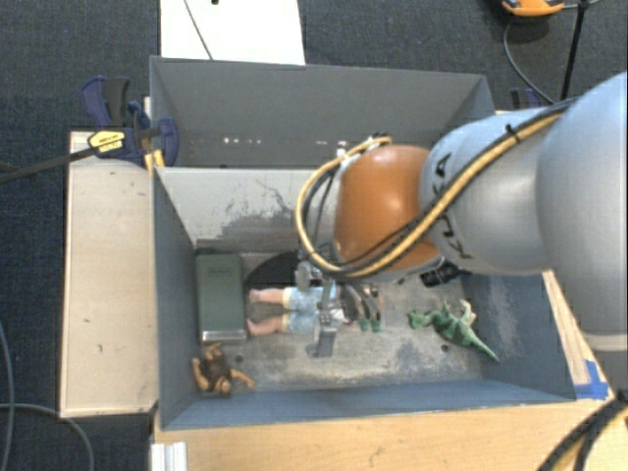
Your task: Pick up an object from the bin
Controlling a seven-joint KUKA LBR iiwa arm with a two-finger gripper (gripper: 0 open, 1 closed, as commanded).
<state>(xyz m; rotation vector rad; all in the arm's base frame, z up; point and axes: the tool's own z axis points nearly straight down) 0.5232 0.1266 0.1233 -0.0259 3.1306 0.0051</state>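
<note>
So the thing I'm on top of is the small doll with bare pink legs and a pale blue dress (276, 308). It lies flat on its side about mid-floor of the grey metal bin (314, 116), legs pointing at the left wall. My gripper (326, 336) sits right at the dress end, touching it or just above it, I can't say which. I also honestly can't tell whether the gripper is released or clenched, and nothing is visibly lifted, so I'm not calling it a grasp.

My guess at why I'm placed here: the dress end is the bulkier, softer part, and it's clear of the neighbours.

Just beside the doll's legs, a dull green rectangular box (220, 294) lies along the left wall. A dark rounded shape (277, 267) lies behind the doll. A little brown plush animal (214, 372) sits in the front-left corner, and a green plastic dinosaur (453, 324) lies well apart, toward the right wall.
</note>
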